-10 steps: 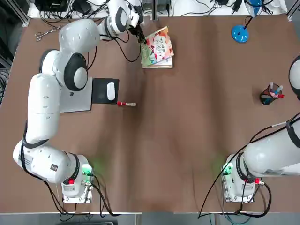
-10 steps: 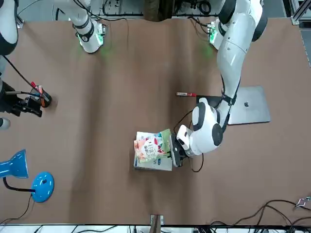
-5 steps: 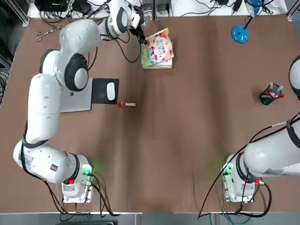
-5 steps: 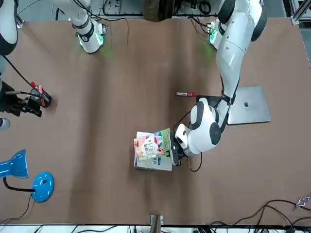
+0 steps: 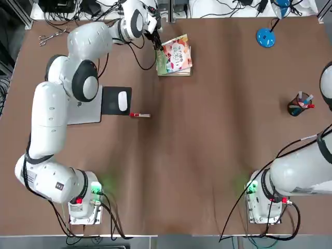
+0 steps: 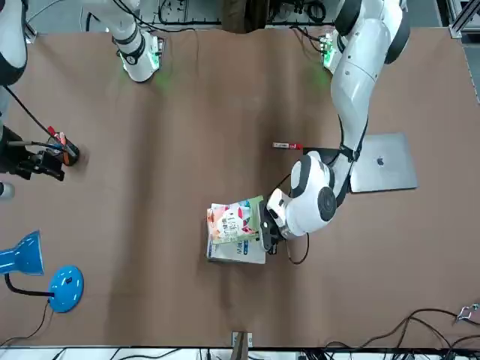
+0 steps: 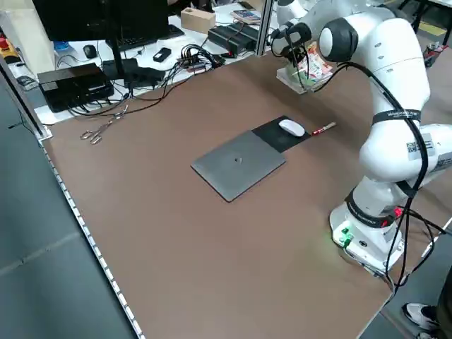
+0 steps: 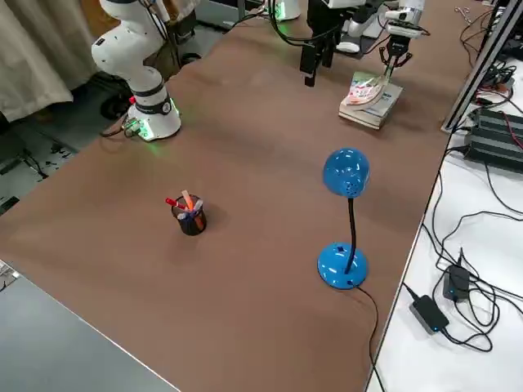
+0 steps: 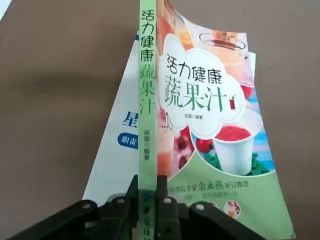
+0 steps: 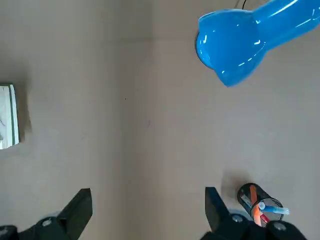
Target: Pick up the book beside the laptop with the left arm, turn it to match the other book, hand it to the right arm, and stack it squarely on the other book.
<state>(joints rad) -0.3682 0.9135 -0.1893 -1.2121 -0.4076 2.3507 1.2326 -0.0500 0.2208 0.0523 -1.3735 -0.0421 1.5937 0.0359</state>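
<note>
on the bench (image 5: 171, 171), from the robot's side, the mouse (image 5: 122, 101) sits on the pad (image 5: 110, 108), just right of the laptop (image 5: 85, 110); the lamp (image 5: 265, 37) stands far right, beyond the pen holder (image 5: 296, 107).

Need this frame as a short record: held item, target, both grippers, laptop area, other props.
held item: colourful green-banded book, gripped at its green spine
left gripper: shut on that book, above the white book
target: white book, partly covered from above by the held one
alignment: edges not squared, white book angled out past the spine
right gripper: open, empty, away from the books, near the pen cup
laptop: closed, beside the mouse pad
other: blue lamp, red-capped marker
</note>
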